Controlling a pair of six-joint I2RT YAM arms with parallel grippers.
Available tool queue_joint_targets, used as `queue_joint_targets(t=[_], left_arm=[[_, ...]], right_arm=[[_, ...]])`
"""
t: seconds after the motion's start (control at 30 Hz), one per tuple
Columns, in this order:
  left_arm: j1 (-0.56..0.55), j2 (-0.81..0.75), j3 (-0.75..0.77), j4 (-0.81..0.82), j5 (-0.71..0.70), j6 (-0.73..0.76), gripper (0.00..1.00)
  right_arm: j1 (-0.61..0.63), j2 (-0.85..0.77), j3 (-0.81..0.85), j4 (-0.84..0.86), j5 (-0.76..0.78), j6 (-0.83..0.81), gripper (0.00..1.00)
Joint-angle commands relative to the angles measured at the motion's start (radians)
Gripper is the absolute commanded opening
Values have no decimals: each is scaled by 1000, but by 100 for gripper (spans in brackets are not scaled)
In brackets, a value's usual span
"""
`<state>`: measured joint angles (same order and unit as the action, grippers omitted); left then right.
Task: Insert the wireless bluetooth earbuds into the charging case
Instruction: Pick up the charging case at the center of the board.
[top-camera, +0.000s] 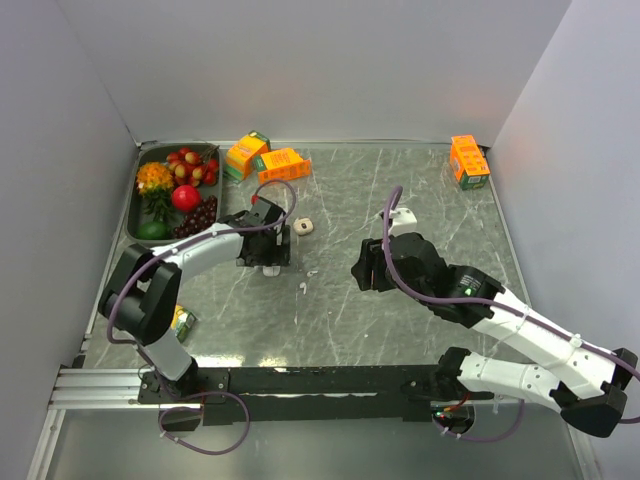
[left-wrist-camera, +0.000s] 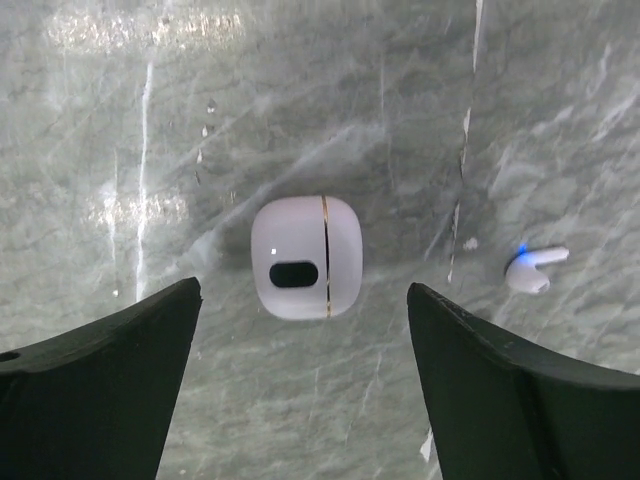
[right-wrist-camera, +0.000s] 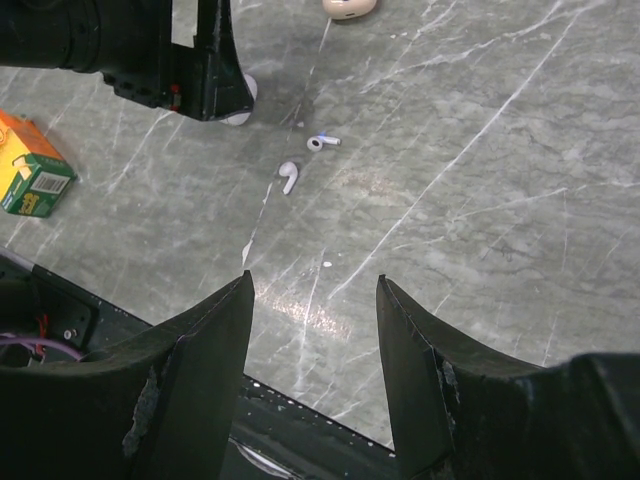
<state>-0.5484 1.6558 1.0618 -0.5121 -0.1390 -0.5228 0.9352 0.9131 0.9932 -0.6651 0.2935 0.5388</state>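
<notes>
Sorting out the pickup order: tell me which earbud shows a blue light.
The upper earbud in the right wrist view; the lower earbud shows no light.

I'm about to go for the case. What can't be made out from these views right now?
- Top view: the charging case is hidden beneath the left gripper, and the earbuds are too small to tell how they lie.
- Right wrist view: the left gripper covers all but a sliver of the case, and the beige object is cut off by the top edge.
- Left wrist view: only one of the earbuds shows; the other lies outside the frame.
</notes>
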Motion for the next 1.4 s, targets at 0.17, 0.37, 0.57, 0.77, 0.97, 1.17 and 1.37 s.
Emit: queue_joint_targets(t=[0.17, 0.37, 0.57, 0.77, 0.97, 1.17, 1.37], left_arm=[[2, 88, -28, 86, -39, -120, 69], [4, 75, -55, 98, -79, -169, 41], [-10, 52, -54, 67, -97, -331, 1], [-42, 64, 41, -155, -178, -825, 1], [-82, 35, 81, -250, -183, -1209, 7], [-82, 56, 63, -206, -186, -1287, 34], [-82, 73, 50, -178, -186, -1251, 62]], right_arm=[[-4, -40, -10, 24, 7, 6, 60], [-6, -48, -10, 22, 10, 0, 60], [-4, -40, -4, 33, 3, 1, 60], [-4, -31, 1, 47, -17, 10, 60], [-4, -23, -4, 50, -30, 16, 60], [-4, -29, -4, 41, -19, 12, 60], [-6, -25, -11, 39, -17, 12, 60]])
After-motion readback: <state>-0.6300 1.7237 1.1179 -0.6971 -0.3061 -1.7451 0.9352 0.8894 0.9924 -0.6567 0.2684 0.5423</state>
